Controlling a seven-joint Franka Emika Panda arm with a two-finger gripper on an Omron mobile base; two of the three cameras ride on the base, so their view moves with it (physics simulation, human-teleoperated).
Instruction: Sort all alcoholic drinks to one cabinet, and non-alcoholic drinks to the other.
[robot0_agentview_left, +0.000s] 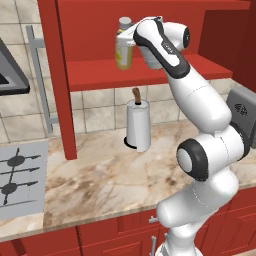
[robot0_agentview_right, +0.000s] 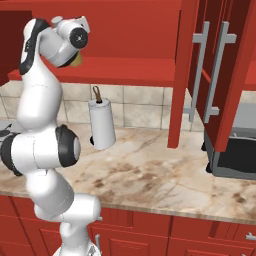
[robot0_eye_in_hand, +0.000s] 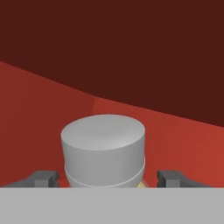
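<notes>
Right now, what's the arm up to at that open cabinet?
The arm has reached up to the red shelf of the open wall cabinet. The pale-yellow juice bottle is held upright above that shelf, and the gripper is just below its grey-white cap, fingers closed on the bottle's body. A paper towel roll stands on the counter below.

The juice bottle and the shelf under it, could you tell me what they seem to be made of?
Juice bottle: likely translucent plastic or glass, pale yellow showing through, with a matte grey cap, probably plastic.
Shelf: looks like painted wood, flat red, no grain visible.
</notes>
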